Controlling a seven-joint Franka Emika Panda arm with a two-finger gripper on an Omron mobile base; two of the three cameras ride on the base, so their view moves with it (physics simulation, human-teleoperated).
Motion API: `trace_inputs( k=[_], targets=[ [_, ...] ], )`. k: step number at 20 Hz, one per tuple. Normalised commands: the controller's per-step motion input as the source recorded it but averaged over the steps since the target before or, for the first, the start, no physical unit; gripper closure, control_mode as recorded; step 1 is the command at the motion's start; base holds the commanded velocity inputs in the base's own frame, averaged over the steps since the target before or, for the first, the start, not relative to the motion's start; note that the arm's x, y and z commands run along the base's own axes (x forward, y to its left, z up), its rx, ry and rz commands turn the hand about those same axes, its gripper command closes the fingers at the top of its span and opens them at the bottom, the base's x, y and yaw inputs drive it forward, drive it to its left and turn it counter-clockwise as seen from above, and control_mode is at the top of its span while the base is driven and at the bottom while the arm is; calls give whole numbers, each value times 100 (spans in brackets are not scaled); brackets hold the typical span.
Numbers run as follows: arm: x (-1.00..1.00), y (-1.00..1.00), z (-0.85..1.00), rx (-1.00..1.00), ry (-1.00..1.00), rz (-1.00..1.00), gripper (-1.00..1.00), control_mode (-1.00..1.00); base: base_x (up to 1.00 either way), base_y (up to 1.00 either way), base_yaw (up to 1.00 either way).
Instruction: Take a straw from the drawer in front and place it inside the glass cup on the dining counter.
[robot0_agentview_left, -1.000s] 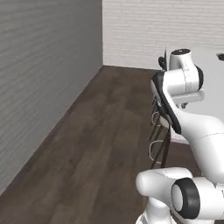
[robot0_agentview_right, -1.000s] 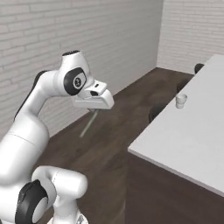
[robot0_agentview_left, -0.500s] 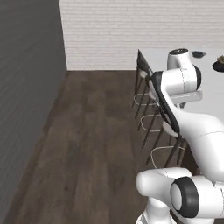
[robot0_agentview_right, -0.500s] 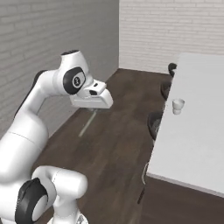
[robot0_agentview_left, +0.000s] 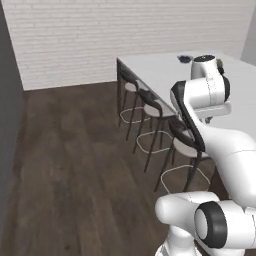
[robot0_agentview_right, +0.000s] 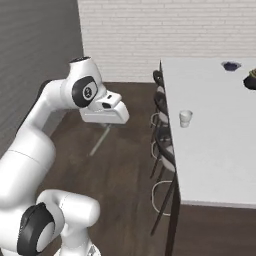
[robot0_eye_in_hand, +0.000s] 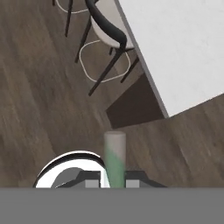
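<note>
You are looking at a rendered kitchen with dark wood flooring and a white brick wall. The gripper (robot0_agentview_right: 106, 125) hangs below the white arm's hand, well short of the dining counter (robot0_agentview_right: 210, 150), over open floor. Its jaws are clenched on the straw (robot0_agentview_right: 100, 140), a thin pale stick that slants down and away from the hand in the right base view. In the hand view the straw (robot0_eye_in_hand: 114, 159) rises straight up between the two dark tips, so it appears held near one end, leaving most of its length free to go into a vessel.

The glass cup (robot0_agentview_right: 185, 118) stands upright on the counter's white top, near the long edge where the stools (robot0_agentview_left: 150, 107) are tucked in. It is well apart from the straw. A small dark dish (robot0_agentview_right: 230, 65) sits far down the counter.

You would judge the fetch done and the carry under way; the base probably needs to come closer before the straw can be lowered into the cup.
</note>
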Motion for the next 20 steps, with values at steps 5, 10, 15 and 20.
trace_inputs(
  k=[5, 10, 15, 20],
  targets=[
    [0, 0, 0, 0, 0, 0, 100, 100, 40, 61, -48],
    [0, 0, 0, 0, 0, 0, 100, 100, 46, 61, -48],
    [0, 0, 0, 0, 0, 0, 100, 100, 53, 70, -48],
    [0, 0, 0, 0, 0, 0, 100, 100, 53, 74, -48]
  ],
)
